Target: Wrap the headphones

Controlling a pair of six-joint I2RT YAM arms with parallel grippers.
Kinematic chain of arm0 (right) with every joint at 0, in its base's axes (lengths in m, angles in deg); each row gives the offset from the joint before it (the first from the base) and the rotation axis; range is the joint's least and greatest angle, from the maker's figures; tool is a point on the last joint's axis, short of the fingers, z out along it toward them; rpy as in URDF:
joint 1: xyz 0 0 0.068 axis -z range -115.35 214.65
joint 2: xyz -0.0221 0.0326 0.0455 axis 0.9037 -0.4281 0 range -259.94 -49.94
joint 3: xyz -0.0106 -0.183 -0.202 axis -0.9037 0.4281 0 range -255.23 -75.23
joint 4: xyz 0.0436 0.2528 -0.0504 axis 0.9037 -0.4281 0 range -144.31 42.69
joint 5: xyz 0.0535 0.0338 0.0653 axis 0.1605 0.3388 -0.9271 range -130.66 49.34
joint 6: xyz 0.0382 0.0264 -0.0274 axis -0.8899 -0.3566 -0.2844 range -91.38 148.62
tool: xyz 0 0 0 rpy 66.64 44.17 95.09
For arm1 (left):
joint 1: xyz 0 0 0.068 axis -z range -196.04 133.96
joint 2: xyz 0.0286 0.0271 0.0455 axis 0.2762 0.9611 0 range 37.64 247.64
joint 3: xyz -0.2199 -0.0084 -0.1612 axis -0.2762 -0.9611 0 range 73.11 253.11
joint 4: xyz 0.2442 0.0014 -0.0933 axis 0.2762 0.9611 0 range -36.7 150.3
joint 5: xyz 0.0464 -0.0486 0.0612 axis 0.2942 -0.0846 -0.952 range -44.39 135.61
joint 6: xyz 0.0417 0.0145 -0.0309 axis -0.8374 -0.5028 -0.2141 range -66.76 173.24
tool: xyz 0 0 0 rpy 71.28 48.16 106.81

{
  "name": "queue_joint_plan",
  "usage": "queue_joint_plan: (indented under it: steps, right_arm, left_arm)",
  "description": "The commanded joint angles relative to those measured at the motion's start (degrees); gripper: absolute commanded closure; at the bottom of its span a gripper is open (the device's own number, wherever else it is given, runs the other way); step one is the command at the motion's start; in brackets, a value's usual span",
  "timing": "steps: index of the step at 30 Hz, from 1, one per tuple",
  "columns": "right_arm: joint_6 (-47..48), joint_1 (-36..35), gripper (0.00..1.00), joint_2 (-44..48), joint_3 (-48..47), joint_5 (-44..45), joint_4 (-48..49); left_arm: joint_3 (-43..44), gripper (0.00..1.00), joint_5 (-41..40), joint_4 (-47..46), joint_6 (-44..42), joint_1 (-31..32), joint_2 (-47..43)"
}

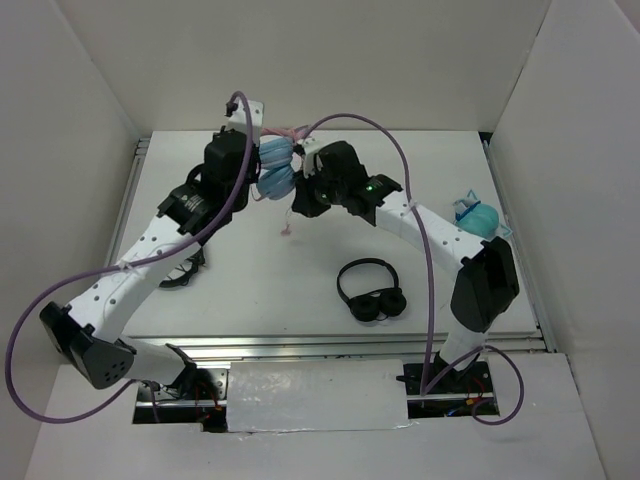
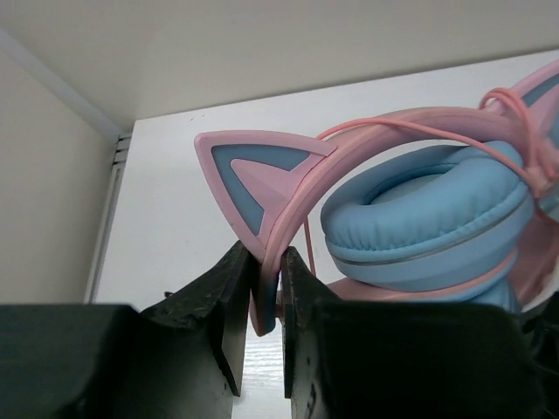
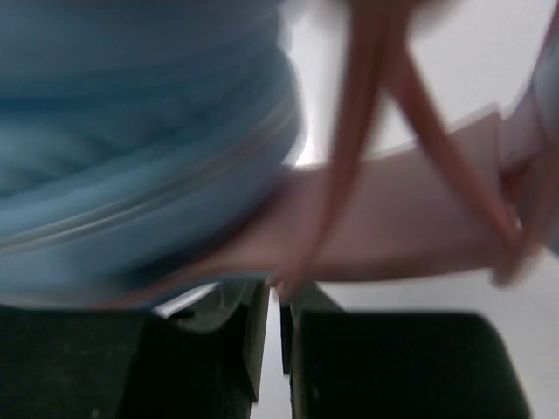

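Observation:
The headphones (image 1: 275,168) hang above the far part of the table between the two arms, with a pink cat-ear band (image 2: 262,175) and light blue ear cups (image 2: 428,218). My left gripper (image 2: 269,262) is shut on the pink band just below the ear, and it shows from above at the cups' left side (image 1: 256,160). My right gripper (image 3: 279,297) sits under an ear cup (image 3: 131,131) in a blurred view. Its jaws stand a narrow slit apart, and the thin pink cable (image 3: 358,157) touches their tips. A cable end dangles below (image 1: 287,225).
Plain black headphones (image 1: 372,292) lie on the table at centre right. A teal cat-ear pair (image 1: 478,218) rests by the right wall. A dark object (image 1: 185,270) lies under the left arm. White walls enclose the table on three sides.

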Motion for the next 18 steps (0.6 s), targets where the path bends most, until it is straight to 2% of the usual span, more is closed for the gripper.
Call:
queue_joint_plan:
  steps: [1,4,9,12,15,16,18]
  right_arm:
    - [-0.25,1.36,0.8,7.53,6.53,-3.77,11.54]
    - [0.19,1.63,0.69,13.15,15.59,-2.81,20.43]
    - [3.61,1.8,0.6,20.29,32.19,3.16,37.22]
    - [5.99,1.8,0.52,22.93,36.52,5.72,41.8]
    - [9.15,1.8,0.42,26.35,41.52,3.18,44.79]
    - [9.94,1.8,0.32,28.8,43.03,1.78,46.28]
    - [12.23,1.54,0.3,31.45,47.07,-3.06,47.43]
  left_arm:
    - [1.09,1.0,9.32,-8.52,4.06,-1.86,-5.56]
    - [1.26,1.0,11.63,-8.08,3.98,-2.22,-7.06]
    - [3.1,1.0,18.73,-6.5,3.1,-2.48,-9.34]
    - [5.65,1.0,20.33,-4.56,3.1,-2.48,-9.61]
    - [7.68,1.0,20.33,-3.16,3.01,-2.48,-9.78]
    - [7.94,1.0,20.16,-2.98,3.1,-2.48,-9.87]
    - [8.12,1.0,20.16,-2.71,3.28,-2.48,-10.22]
